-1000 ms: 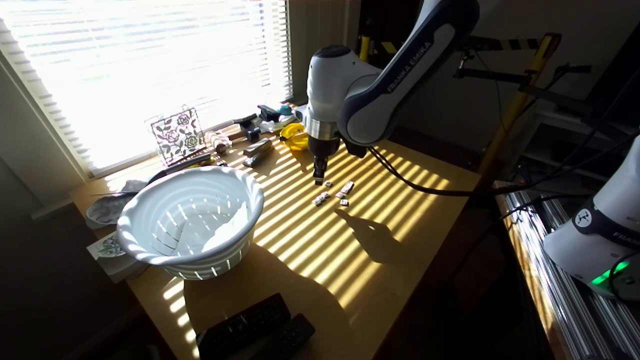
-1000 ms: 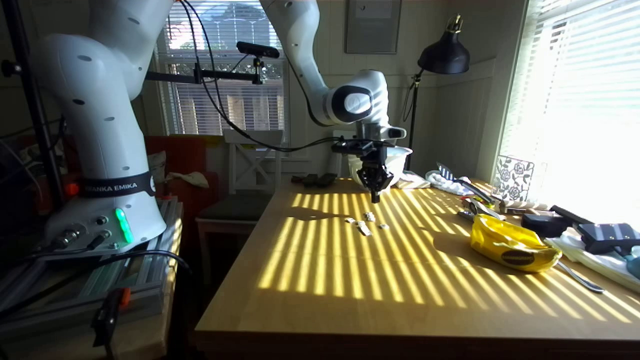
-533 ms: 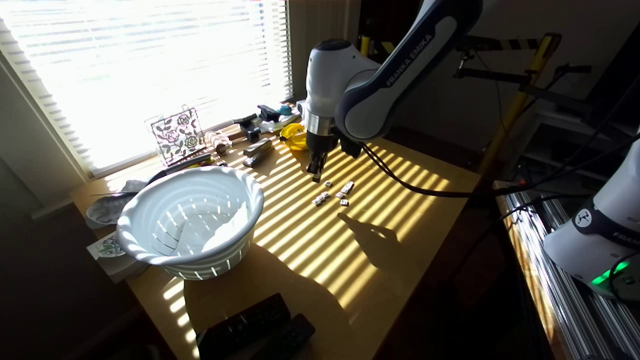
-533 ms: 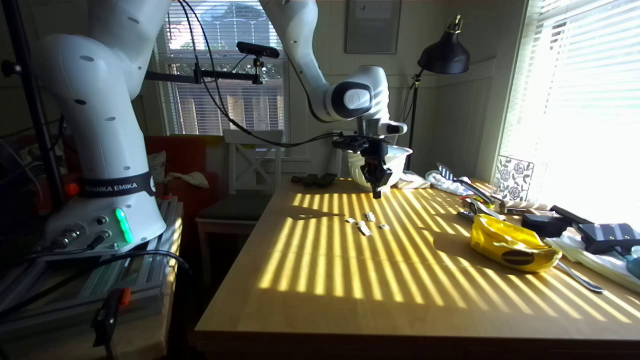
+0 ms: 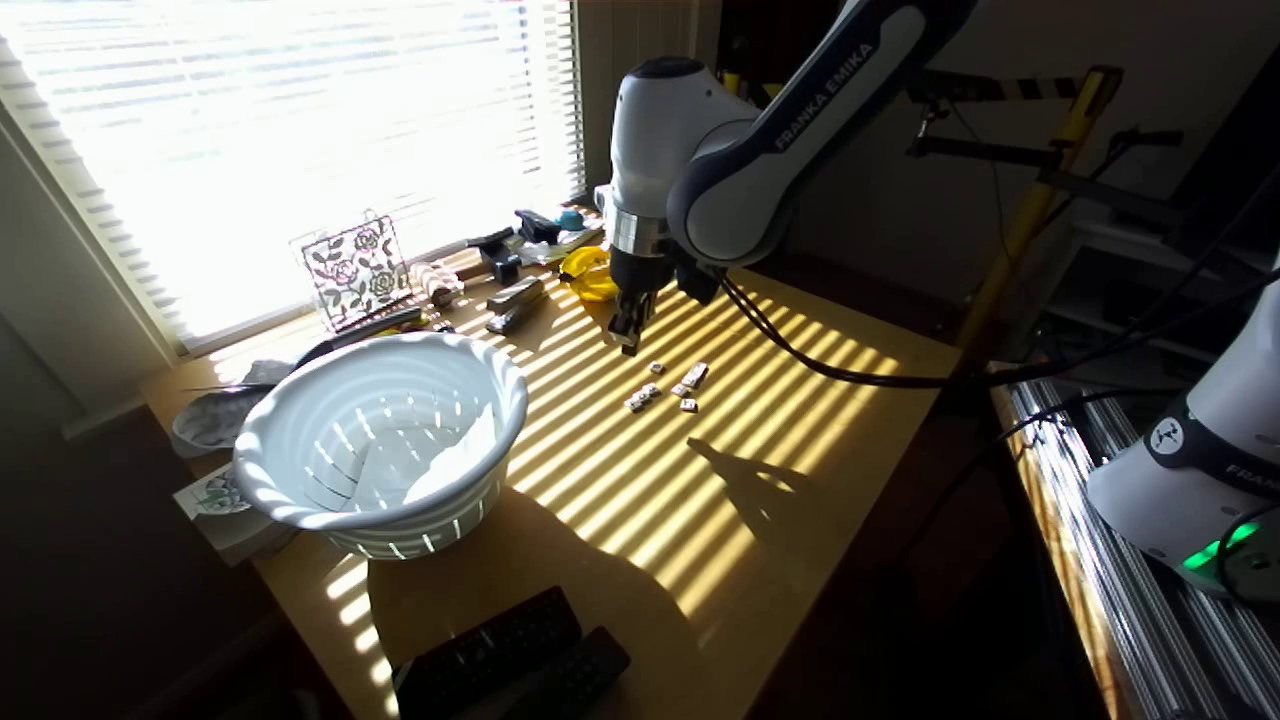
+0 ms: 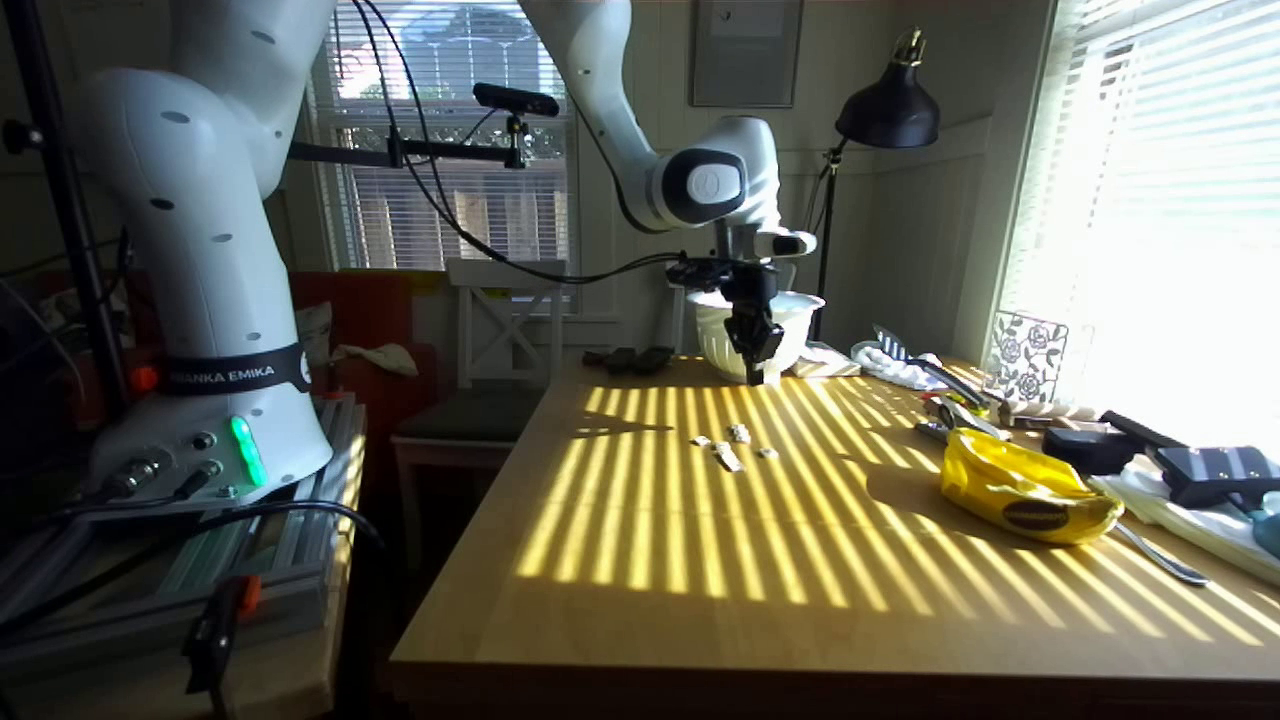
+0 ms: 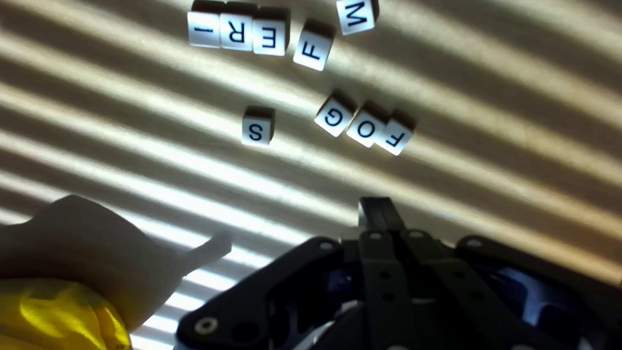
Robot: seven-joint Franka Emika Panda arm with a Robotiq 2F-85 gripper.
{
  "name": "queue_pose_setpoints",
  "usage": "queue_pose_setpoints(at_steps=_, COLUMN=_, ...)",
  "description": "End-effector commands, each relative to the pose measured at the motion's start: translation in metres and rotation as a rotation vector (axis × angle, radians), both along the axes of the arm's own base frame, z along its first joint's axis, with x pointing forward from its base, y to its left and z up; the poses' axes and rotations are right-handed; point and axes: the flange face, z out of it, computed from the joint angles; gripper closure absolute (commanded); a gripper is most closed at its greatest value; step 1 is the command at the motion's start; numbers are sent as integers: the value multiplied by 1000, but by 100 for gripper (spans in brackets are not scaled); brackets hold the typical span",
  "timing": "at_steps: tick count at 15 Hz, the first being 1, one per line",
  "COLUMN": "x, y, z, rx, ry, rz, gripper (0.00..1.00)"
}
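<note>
Letter blocks [image 7: 256, 131] on bench [image 6: 720, 625] | hand [image 7: 381, 213] clenched, empty, nearby | risk: dipping low could knock them apart

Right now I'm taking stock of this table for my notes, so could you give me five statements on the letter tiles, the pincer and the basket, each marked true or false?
1. The pincer is shut. True.
2. The yellow pouch lies inside the basket. False: the yellow pouch lies on the table, outside the basket.
3. The S tile lies apart from the G tile. True.
4. The pincer is touching the S tile. False: the pincer hangs above the table, apart from the S tile.
5. The I tile, R tile and E tile lie side by side in a row. True.
</note>
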Motion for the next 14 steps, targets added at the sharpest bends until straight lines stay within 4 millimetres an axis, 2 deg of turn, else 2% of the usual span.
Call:
queue_pose_setpoints(at_steps=1, x=-8, y=2, z=20, rx=25, ry=18, rz=-38, gripper=100)
queue_pose_setpoints(at_steps=14, x=-31, y=4, z=74, rx=22, ry=-9, rz=-52, gripper=100)
